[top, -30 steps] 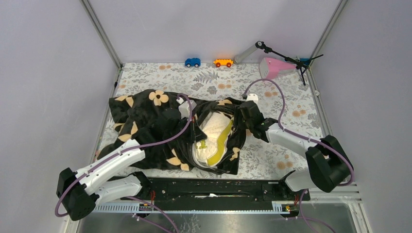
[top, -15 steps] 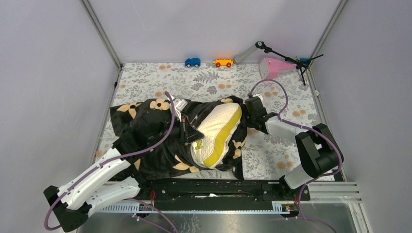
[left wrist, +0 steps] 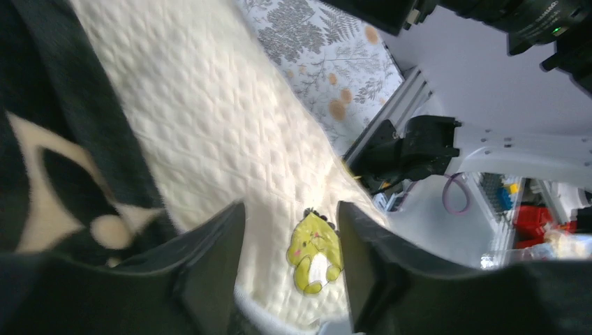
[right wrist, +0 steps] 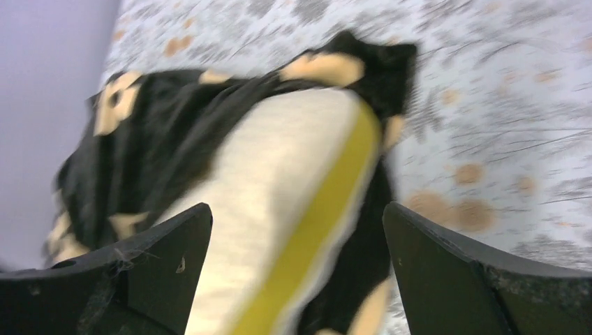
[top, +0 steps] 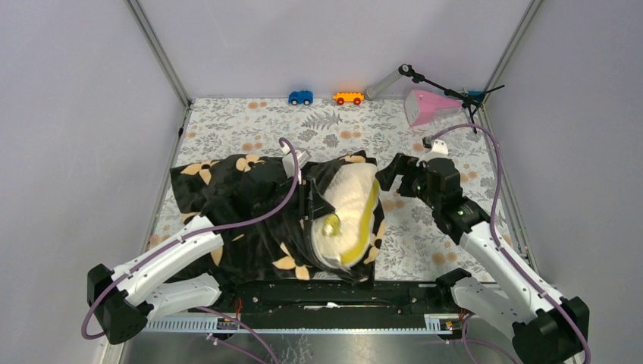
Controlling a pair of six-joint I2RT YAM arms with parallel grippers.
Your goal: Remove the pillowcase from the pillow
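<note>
The cream-white pillow (top: 343,203) lies mid-table with its yellow-green band (top: 362,221) facing right. Its left half is still inside the black flowered pillowcase (top: 239,199), which is bunched to the left. My left gripper (top: 312,203) hovers at the pillowcase's mouth. In the left wrist view this gripper (left wrist: 290,234) is open, with quilted pillow (left wrist: 209,118) and the small green-yellow logo (left wrist: 314,252) between its fingers and nothing pinched. My right gripper (top: 388,176) stands just right of the pillow's far end. It is wide open (right wrist: 297,209) above the pillow (right wrist: 279,181) and pillowcase (right wrist: 160,132).
A grey-and-orange floral sheet (top: 318,121) covers the table. Along the back stand a blue toy car (top: 301,97), an orange toy car (top: 348,98), a pink object (top: 426,106) and a black stand (top: 443,87). Metal frame posts and walls border both sides.
My left gripper was shut on the pillowcase edge and now stands open. My right arm has pulled back to the right and risen, its jaws wider. More pillow shows.
</note>
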